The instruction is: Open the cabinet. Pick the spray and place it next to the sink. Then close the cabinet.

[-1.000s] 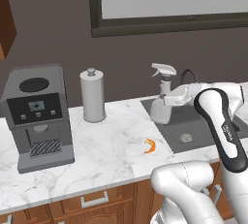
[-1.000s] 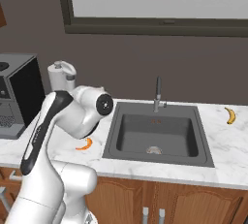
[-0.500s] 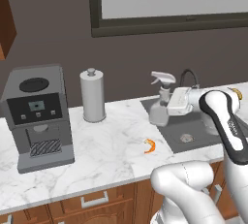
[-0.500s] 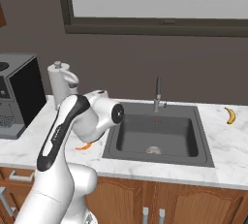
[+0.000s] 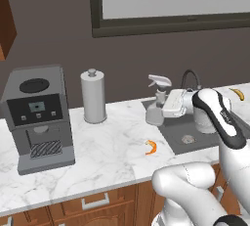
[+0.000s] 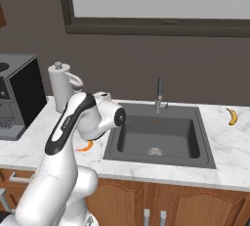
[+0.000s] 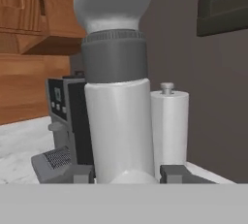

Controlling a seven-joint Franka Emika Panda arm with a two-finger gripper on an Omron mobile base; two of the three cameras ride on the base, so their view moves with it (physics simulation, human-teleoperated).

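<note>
The pale spray (image 5: 156,103) stands upright over the counter, just left of the dark sink (image 5: 201,141). I cannot tell whether its base touches the marble. My gripper (image 5: 168,103) is shut on the bottle's body from the sink side. In the hand view the spray (image 7: 118,121) stands close up between my two fingertips (image 7: 82,173), and my gripper (image 7: 127,173) clamps it low down. The sink (image 6: 132,137) lies right of my arm in the right base view. Brown parts of the cabinet (image 7: 29,14) show high up on the left (image 5: 7,22); its door position is unclear.
A paper towel roll (image 5: 93,95) and a grey coffee machine (image 5: 39,117) stand left of the spray. A small orange item (image 5: 151,146) lies on the counter in front of it. A banana (image 6: 233,116) lies right of the sink, and the faucet (image 6: 158,93) stands behind it.
My arm has carried the spray downward and slightly left, from above the sink's left edge to a lower point beside it. The grip has stayed the same.
</note>
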